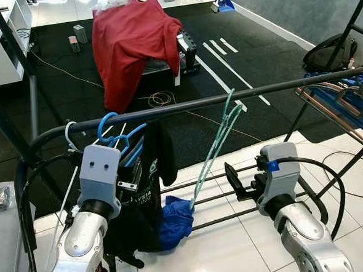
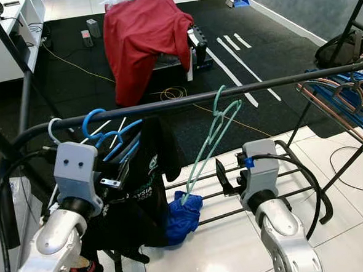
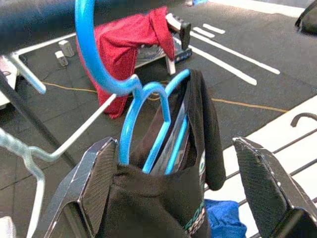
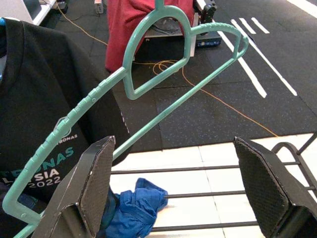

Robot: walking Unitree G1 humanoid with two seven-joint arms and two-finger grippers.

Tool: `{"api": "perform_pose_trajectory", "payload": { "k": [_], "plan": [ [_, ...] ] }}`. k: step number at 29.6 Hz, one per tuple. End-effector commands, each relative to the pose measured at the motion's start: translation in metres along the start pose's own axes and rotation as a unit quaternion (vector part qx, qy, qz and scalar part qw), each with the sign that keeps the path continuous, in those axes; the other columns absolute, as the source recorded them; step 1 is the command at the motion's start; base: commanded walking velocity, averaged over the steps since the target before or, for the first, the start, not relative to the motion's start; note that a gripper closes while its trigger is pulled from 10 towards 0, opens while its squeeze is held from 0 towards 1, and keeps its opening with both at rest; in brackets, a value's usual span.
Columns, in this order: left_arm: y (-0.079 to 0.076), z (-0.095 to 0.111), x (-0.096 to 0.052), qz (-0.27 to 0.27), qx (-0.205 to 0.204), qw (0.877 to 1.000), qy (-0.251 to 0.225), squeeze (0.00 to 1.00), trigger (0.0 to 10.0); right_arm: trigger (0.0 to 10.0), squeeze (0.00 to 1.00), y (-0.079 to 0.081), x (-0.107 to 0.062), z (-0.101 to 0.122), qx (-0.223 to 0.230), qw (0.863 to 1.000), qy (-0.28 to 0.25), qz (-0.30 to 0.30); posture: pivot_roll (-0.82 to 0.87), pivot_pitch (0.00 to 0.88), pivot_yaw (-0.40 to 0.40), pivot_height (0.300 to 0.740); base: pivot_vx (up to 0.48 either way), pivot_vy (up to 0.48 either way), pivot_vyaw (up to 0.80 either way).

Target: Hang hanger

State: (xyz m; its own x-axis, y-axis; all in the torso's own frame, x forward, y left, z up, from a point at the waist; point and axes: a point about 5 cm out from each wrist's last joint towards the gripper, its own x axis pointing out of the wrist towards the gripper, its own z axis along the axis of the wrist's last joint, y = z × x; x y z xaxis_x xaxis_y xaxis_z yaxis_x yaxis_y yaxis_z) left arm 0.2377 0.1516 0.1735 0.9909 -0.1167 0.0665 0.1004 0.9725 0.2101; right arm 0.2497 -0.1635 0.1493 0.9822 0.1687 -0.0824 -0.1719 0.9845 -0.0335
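- Mint-green plastic hanger (image 1: 214, 147) hooked on black metal rail (image 1: 271, 88), long axis slanting down-left.
- Right gripper (image 1: 233, 181), fingers apart, nearer, just below it.
- Left gripper (image 3: 183, 198) spread around black T-shirt (image 1: 146, 187).

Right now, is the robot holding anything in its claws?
No. The right tool is open in front of the green hanger. The left tool is open around the black shirt, not closed on it.

black mat (image 1: 62, 97), white tiles (image 1: 225, 250)
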Motion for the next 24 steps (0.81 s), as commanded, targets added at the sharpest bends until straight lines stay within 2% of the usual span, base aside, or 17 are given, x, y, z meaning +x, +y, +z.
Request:
{"api": "perform_pose_trajectory", "payload": {
  "k": [1, 2, 12, 13, 23, 24],
  "plan": [
    [-0.001, -0.01, -0.002, -0.002, 0.015, 0.999, 0.028, 0.0, 10.0, 10.0, 0.0, 0.0, -0.002, 0.001, 0.01, 1.0, 0.001, 0.001, -0.12, 0.125, -0.029, 0.74, 0.0, 0.0, 0.0],
    [-0.001, -0.014, -0.003, -0.006, 0.017, 0.999, 0.042, 0.0, 10.0, 10.0, 0.0, 0.0, -0.002, 0.001, 0.011, 1.0, 0.0, 0.0, -0.12, 0.128, -0.028, 0.74, 0.0, 0.0, 0.0],
    [-0.001, -0.02, -0.004, -0.006, 0.024, 0.998, 0.064, 0.0, 10.0, 10.0, 0.0, 0.0, -0.001, 0.002, 0.011, 1.0, -0.001, -0.001, -0.12, 0.131, -0.028, 0.74, 0.0, 0.0, 0.0],
    [-0.001, -0.02, -0.004, -0.006, 0.023, 0.998, 0.065, 0.0, 0.0, 10.0, 0.0, 0.0, -0.001, 0.002, 0.011, 1.0, -0.001, -0.002, -0.12, 0.133, -0.027, 0.74, 0.0, 0.0, 0.0],
    [0.002, -0.019, -0.004, -0.004, 0.022, 0.998, 0.063, 0.0, 0.0, 10.0, 0.0, 0.0, -0.001, 0.002, 0.012, 1.0, -0.002, -0.003, -0.12, 0.133, -0.027, 0.74, 0.0, 0.0, 0.0],
    [0.004, -0.016, -0.003, 0.0, 0.005, 0.999, 0.053, 0.0, 0.0, 10.0, 0.0, 0.0, -0.001, 0.002, 0.012, 1.0, -0.001, -0.003, -0.12, 0.133, -0.028, 0.74, 0.0, 0.0, 0.0]
  ]
}}
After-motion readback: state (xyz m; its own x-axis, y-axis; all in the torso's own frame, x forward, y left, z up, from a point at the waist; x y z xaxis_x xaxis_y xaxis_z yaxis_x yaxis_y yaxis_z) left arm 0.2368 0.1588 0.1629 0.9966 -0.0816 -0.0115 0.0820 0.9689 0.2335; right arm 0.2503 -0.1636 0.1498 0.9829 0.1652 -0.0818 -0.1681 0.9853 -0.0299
